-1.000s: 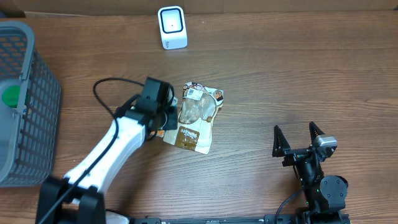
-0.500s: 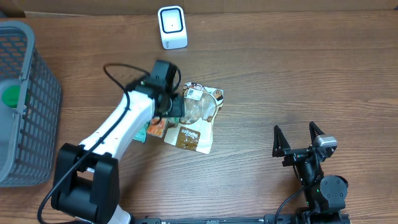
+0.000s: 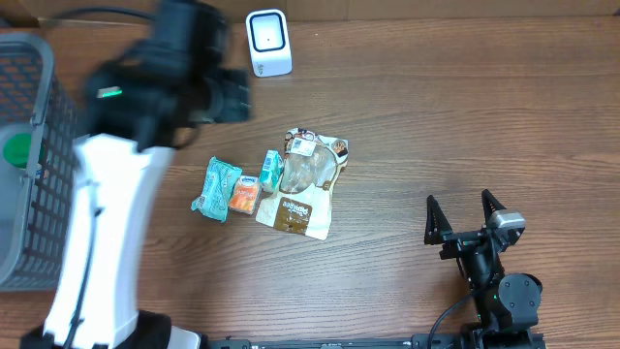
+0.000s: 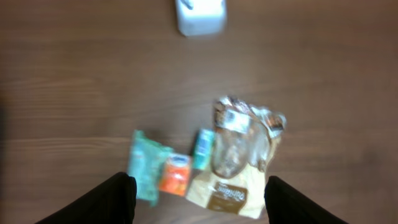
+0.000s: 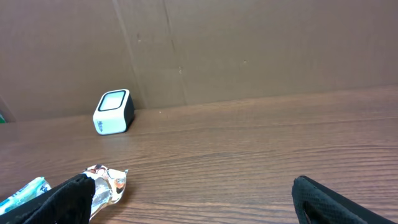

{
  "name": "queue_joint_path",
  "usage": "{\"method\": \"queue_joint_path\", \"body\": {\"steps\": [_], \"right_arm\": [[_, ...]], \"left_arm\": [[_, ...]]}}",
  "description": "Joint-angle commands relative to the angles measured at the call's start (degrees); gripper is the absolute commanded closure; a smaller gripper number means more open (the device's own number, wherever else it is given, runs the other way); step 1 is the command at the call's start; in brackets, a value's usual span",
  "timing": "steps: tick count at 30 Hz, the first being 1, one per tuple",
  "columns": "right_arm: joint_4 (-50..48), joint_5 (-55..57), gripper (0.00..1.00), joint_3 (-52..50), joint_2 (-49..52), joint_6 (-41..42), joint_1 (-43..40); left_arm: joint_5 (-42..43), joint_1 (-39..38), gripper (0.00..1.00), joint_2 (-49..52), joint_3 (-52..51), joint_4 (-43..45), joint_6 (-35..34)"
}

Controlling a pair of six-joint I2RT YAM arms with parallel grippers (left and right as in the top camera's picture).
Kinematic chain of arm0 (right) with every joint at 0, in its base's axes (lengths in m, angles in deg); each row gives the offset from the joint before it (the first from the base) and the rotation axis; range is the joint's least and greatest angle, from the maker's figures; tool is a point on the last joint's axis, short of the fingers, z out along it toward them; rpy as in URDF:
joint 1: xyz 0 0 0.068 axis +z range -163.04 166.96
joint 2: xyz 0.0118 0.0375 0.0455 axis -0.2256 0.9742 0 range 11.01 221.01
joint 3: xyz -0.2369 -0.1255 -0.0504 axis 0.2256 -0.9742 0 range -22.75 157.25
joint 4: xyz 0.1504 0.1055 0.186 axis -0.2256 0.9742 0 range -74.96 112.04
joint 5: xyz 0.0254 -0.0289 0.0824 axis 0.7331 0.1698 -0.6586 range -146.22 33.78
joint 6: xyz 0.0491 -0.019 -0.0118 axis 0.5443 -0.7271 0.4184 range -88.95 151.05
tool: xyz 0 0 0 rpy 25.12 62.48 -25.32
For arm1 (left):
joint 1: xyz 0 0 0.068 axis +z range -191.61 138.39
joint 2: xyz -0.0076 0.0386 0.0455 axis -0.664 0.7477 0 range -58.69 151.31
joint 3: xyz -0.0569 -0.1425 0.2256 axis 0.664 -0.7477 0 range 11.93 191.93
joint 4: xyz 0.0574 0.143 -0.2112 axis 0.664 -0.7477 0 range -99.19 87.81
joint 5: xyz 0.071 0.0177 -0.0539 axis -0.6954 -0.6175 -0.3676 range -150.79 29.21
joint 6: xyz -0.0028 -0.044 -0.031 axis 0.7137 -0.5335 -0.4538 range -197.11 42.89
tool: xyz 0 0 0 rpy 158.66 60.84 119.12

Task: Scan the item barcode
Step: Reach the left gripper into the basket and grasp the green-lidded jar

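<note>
**Four packaged goods, one scanner, one basket and two open claws on the worktop.**

We count four goods clustered near the middle of the worktop (image 3: 436,116). There is one brown-and-clear snack bag (image 3: 302,199) with a white label at its far end. One small green carton (image 3: 270,170) lies against the bag's left side, one orange packet (image 3: 244,197) just beside the carton, and one teal packet (image 3: 216,188) against the orange one. One white scanner (image 3: 268,43) stands at the far edge, well apart from the cluster. One grey mesh basket (image 3: 48,194) sits at the left edge with one green thing (image 3: 15,150) inside. The left claw (image 4: 199,186) hangs high above the worktop, its two fingers spread wide with nothing between them. The right claw (image 3: 463,213) sits by the near edge toward the right corner, likewise wide open and empty.
</note>
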Motion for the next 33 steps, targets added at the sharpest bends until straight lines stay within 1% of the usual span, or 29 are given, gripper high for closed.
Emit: {"method": "queue_joint_path", "body": {"steps": [1, 3, 5, 9, 11, 15, 18, 21, 24, 28, 33], "right_arm": [[-0.2, 0.5, 0.00, -0.6, -0.7, 0.1, 0.3], [-0.2, 0.5, 0.00, -0.6, -0.7, 0.1, 0.3], [-0.2, 0.5, 0.00, -0.6, -0.7, 0.1, 0.3], [-0.2, 0.5, 0.00, -0.6, -0.7, 0.1, 0.3], [-0.2, 0.5, 0.00, -0.6, -0.7, 0.1, 0.3], [-0.2, 0.5, 0.00, -0.6, -0.7, 0.1, 0.3], [-0.2, 0.5, 0.00, -0.6, -0.7, 0.1, 0.3], [-0.2, 0.5, 0.00, -0.6, -0.7, 0.1, 0.3], [-0.2, 0.5, 0.00, -0.6, -0.7, 0.1, 0.3], [-0.2, 0.5, 0.00, -0.6, -0.7, 0.1, 0.3], [-0.2, 0.5, 0.00, -0.6, -0.7, 0.1, 0.3]], "left_arm": [[-3.4, 9.0, 0.32, -1.4, 8.7, -3.7, 1.1], [-3.5, 15.4, 0.31, -1.4, 12.0, -5.8, 1.1], [-3.5, 22.3, 0.27, -1.4, 13.5, -6.8, 0.4], [-3.2, 35.8, 0.21, -0.7, 13.1, -7.0, -4.1], [-1.9, 41.3, 0.21, 0.5, 13.0, -6.8, -4.7], [1.5, 49.3, 0.22, 4.0, 13.0, -5.9, -3.9], [3.0, 52.6, 0.22, 7.1, 13.0, -5.1, -2.0], [4.2, 54.4, 0.22, 10.8, 13.0, -4.6, 1.9], [4.0, 55.5, 0.22, 14.8, 13.0, -4.4, 4.7], [4.2, 56.5, 0.22, 19.7, 13.0, -3.1, 6.6], [5.3, 56.7, 0.23, 23.5, 13.0, -0.5, 9.6]]}}
